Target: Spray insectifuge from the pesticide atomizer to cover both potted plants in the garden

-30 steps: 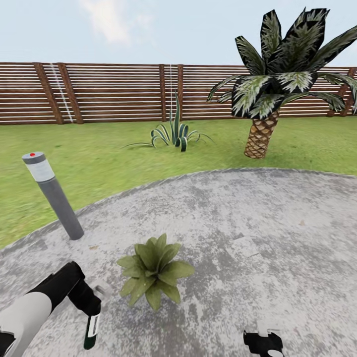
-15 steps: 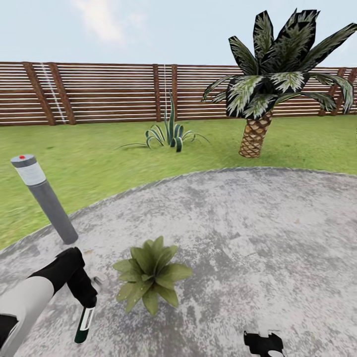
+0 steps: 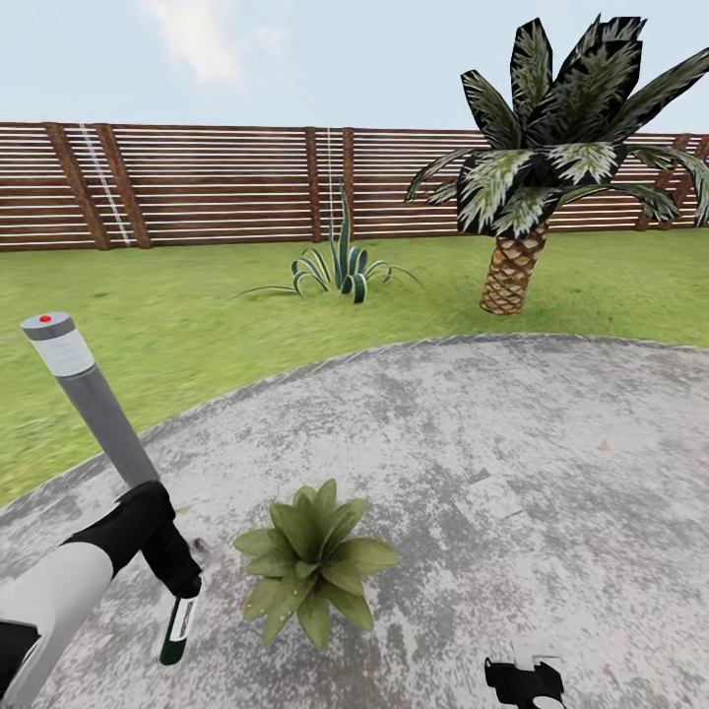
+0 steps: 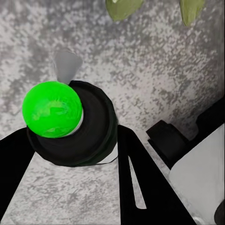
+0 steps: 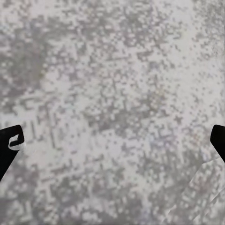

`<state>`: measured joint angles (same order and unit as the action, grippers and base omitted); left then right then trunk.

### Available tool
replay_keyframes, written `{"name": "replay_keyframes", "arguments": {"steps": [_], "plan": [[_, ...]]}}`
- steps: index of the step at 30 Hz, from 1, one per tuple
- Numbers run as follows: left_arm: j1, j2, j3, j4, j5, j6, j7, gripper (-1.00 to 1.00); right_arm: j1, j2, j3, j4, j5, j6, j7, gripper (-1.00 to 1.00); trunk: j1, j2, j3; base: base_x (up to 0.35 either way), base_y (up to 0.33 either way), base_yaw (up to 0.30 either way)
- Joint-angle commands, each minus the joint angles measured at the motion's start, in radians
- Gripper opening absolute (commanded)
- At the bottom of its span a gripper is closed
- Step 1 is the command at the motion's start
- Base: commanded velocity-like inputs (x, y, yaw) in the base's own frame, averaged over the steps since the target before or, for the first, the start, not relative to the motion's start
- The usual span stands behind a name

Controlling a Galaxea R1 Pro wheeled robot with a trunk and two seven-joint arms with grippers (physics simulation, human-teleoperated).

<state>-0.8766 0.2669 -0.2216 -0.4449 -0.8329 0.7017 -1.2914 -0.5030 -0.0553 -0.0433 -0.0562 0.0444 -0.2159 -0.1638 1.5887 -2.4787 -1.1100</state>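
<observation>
Left gripper (image 3: 180, 588) pinching my atomizer (image 3: 177, 630) by its head, just beside the plant (image 3: 313, 561). Light, rigid, probably slick plastic; right gripper (image 3: 523, 679) spread.

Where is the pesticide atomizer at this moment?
In the head view, the pesticide atomizer hangs low on the left, held in the left end effector, above the stone patio, beside the potted plant.

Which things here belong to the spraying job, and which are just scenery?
Job: pesticide atomizer held in left gripper; potted plant.
Scenery: bollard lamp, palm, agave, fence, lawn.
</observation>
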Motion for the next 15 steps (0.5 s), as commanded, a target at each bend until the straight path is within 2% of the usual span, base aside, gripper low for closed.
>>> {"name": "replay_keyframes", "arguments": {"steps": [1, 5, 6, 11, 15], "plan": [[-0.011, 0.002, -0.004, -0.011, -0.013, 0.009, -0.032, -1.0, -0.001, 0.0, -0.004, 0.001, 0.005, -0.003, -0.002, 1.0, 0.0, 0.0, -0.001, 0.0, 0.0, 0.0], [-0.022, 0.013, -0.002, -0.018, -0.086, 0.007, -0.081, -1.0, 0.0, 0.0, -0.004, 0.001, 0.005, -0.003, -0.002, 1.0, 0.0, 0.0, -0.001, 0.0, 0.0, 0.0], [-0.017, 0.016, -0.001, -0.017, -0.124, 0.002, -0.089, -1.0, 0.0, 0.0, -0.005, 0.001, 0.005, -0.003, -0.002, 1.0, 0.0, 0.0, -0.001, 0.0, 0.0, 0.0], [-0.005, 0.017, -0.004, -0.017, -0.149, -0.004, -0.087, -1.0, 0.0, 0.0, -0.004, 0.001, 0.005, -0.004, -0.002, 1.0, 0.0, 0.0, -0.001, 0.005, 0.0, 0.0], [-0.003, 0.013, 0.002, -0.018, -0.15, 0.003, -0.085, -1.0, 0.0, 0.0, -0.004, 0.001, 0.005, -0.005, -0.002, 1.0, 0.0, 0.0, -0.001, 0.198, 0.105, 0.0]]}}
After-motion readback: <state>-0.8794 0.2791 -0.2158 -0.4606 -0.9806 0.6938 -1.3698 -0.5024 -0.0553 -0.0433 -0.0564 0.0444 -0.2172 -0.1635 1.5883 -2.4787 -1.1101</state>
